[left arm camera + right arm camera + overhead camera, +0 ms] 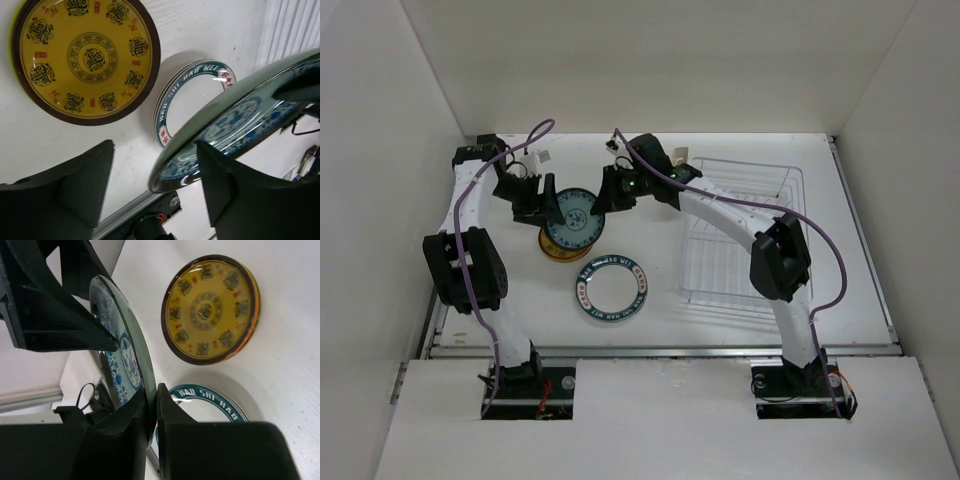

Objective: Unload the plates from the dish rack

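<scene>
Three plates are out on the table [720,330], and one of them is in my grip. My right gripper [152,402] is pinched tight on the rim of the blue plate [570,218], one finger on each face, so the plate hangs in the air, tilted on edge, with its patterned face turned up and towards my bases. My left gripper [155,175] has its jaws spread wide. The far edge of the blue plate lies in the gap between them, close against one finger [225,185], while the other finger [80,185] stands well clear of it. I cannot tell whether that nearer finger actually touches the plate. From above, the two grippers face each other across the plate, left one on its left, right one on its right. Directly under the blue plate, flat on the table, lies the yellow plate [563,250], with a dark brown rim and dark medallions. Just beside that, nearer my bases, the white plate [611,287] with a dark blue lettered rim lies flat too. The rack [745,180] sits on the right half of the table, well apart from all three plates, beneath my right arm's elbow.
</scene>
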Available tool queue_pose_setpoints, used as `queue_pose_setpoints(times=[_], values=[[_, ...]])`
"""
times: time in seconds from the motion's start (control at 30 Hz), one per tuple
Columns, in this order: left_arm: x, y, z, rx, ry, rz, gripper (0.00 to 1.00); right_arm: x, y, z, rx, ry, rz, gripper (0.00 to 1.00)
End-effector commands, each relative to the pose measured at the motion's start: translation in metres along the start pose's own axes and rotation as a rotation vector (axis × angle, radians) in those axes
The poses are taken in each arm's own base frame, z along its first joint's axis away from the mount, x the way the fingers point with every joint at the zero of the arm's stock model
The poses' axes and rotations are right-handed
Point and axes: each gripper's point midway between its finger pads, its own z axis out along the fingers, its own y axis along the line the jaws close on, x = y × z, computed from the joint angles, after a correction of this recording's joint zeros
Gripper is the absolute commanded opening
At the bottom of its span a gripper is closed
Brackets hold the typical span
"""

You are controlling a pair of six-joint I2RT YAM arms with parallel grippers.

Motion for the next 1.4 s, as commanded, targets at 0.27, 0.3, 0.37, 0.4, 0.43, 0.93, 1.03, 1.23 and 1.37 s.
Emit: queue_pose_setpoints(times=[0.27, 0.3, 0.37, 0.4, 0.43, 0.93, 1.03, 1.23, 1.37], values=[[0.007, -0.022, -0.003, 0.088, 0.011, 0.005, 0.0, 0.005, 0.033, 0.015, -0.135, 0.011, -0.008, 0.0], [0.007, -0.023, -0.005, 0.089, 0.011, 0.013, 0.0, 0.004, 0.032, 0.015, -0.127, 0.005, -0.007, 0.0], [0.007, -0.022, -0.005, 0.08, 0.014, -0.001, 0.0, 0.005, 0.028, 0.016, -0.109, 0.008, 0.001, 0.0], [0.002, -0.02, -0.006, 0.067, 0.008, -0.002, 0.0, 0.004, 0.026, 0.016, -0.098, 0.0, -0.009, 0.11], [0.002, -0.019, -0.01, 0.064, 0.003, -0.012, 0.0, 0.004, 0.021, 0.017, -0.071, -0.002, -0.001, 0.22], [-0.006, 0.058, 0.006, -0.151, 0.054, -0.236, 0.0, -0.042, -0.023, -0.065, 0.422, -0.25, 0.008, 1.0], [-0.003, 0.068, 0.02, -0.141, 0.096, -0.263, 0.0, -0.039, -0.023, -0.069, 0.425, -0.246, -0.001, 1.0], [0.002, 0.081, 0.027, -0.168, 0.147, -0.264, 0.32, -0.037, -0.02, -0.085, 0.442, -0.255, -0.02, 1.0], [0.005, 0.094, 0.019, -0.278, 0.157, -0.222, 0.63, -0.033, -0.021, -0.092, 0.455, -0.252, -0.027, 1.0]])
